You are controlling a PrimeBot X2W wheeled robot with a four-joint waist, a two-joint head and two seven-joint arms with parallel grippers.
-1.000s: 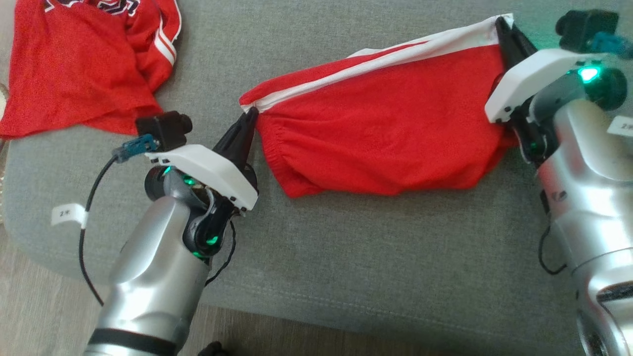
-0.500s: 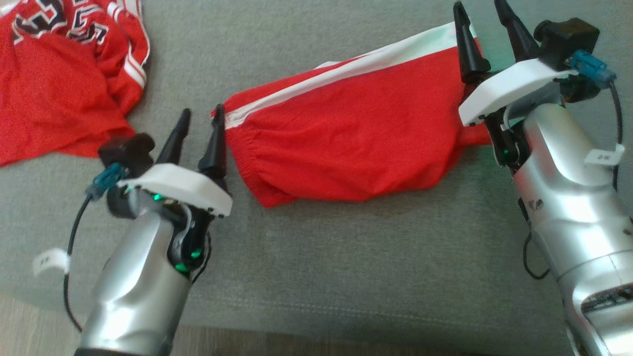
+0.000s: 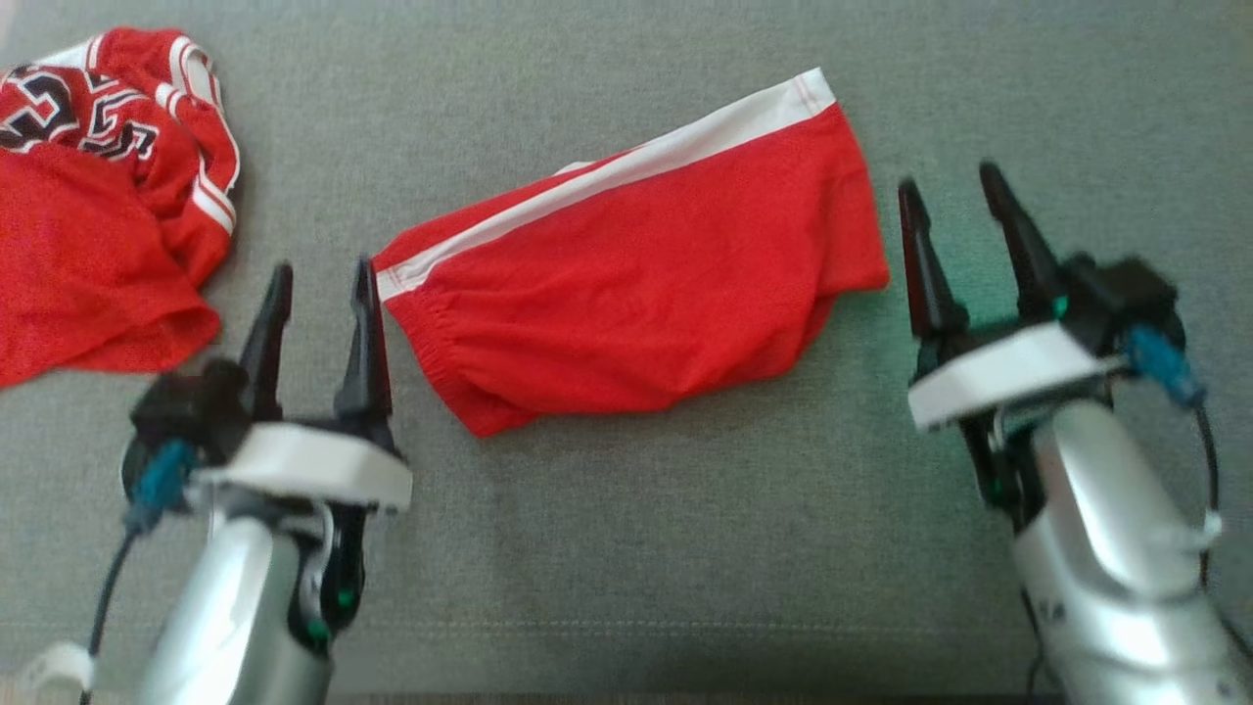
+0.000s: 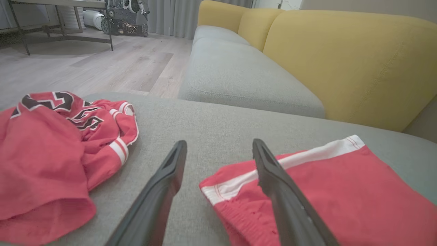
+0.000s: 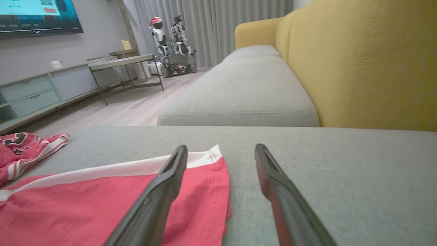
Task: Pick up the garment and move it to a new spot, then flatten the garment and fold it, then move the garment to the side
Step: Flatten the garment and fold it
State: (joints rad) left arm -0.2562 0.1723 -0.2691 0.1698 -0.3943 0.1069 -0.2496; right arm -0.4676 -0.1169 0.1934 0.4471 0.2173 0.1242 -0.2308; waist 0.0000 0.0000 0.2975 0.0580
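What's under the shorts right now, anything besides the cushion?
The shorts lie on the grey cushion, which shows all round them. The patch they cover, and anything between their folded layers, cannot be seen.

Item: crumpled red fabric jersey [image 3: 88,255], left of the red white-striped fabric shorts [image 3: 636,284]: cut off by picture edge; black-and-white lettering [image 3: 59,117] on top, crumpled, unreadable.

Grey fabric sofa seat [image 3: 626,548] bore two garments, red shorts [image 3: 636,284] with a white side stripe lay flat and slanted near its middle, crumpled red basketball jersey [image 3: 88,245] lay well apart toward its left end
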